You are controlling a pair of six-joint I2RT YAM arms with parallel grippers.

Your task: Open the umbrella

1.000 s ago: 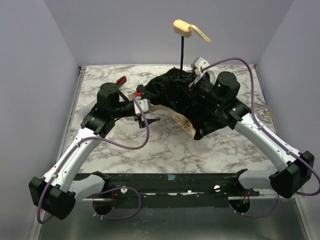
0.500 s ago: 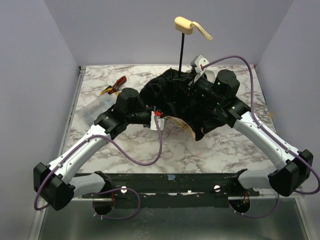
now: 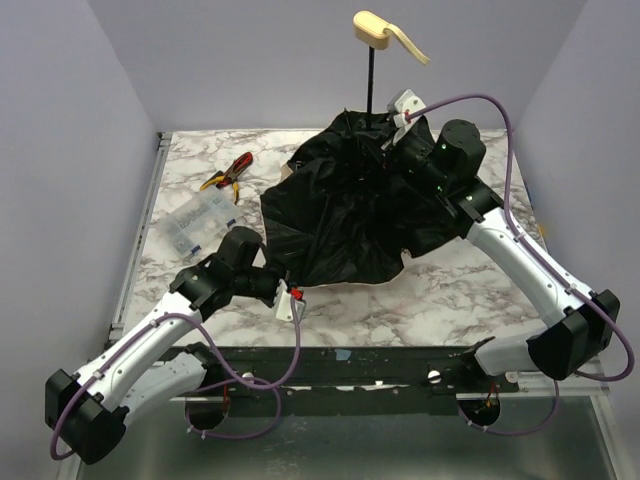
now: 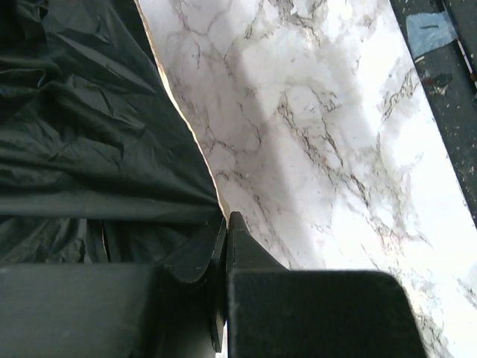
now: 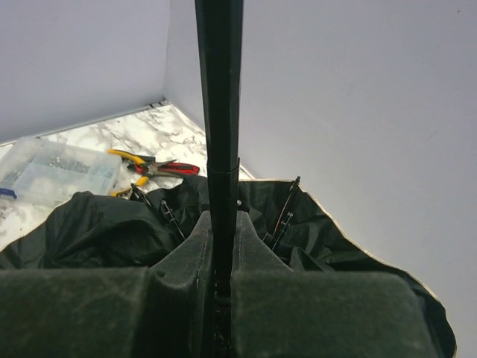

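The umbrella (image 3: 340, 215) stands upside down on the marble table, its black underside spread wide and facing up. Its thin black shaft (image 3: 372, 85) rises to the beige handle and strap (image 3: 378, 28). My right gripper (image 3: 396, 140) is shut on the shaft just above the canopy; in the right wrist view the shaft (image 5: 220, 89) runs up between the closed fingers of that gripper (image 5: 221, 218). My left gripper (image 3: 292, 290) sits low at the canopy's near-left rim. In the left wrist view it (image 4: 226, 216) is shut with the beige-edged fabric (image 4: 97, 142) running into its tips.
Red-and-yellow pliers (image 3: 228, 172) lie at the back left, also in the right wrist view (image 5: 153, 165). A clear parts box (image 3: 200, 218) sits left of the canopy. Walls close the back and sides. A black rail (image 3: 340, 365) lines the near edge.
The left gripper closed at the canopy's rim and drew back toward the near-left. The canopy spread out wider and flatter. The right gripper rose slightly with the shaft.
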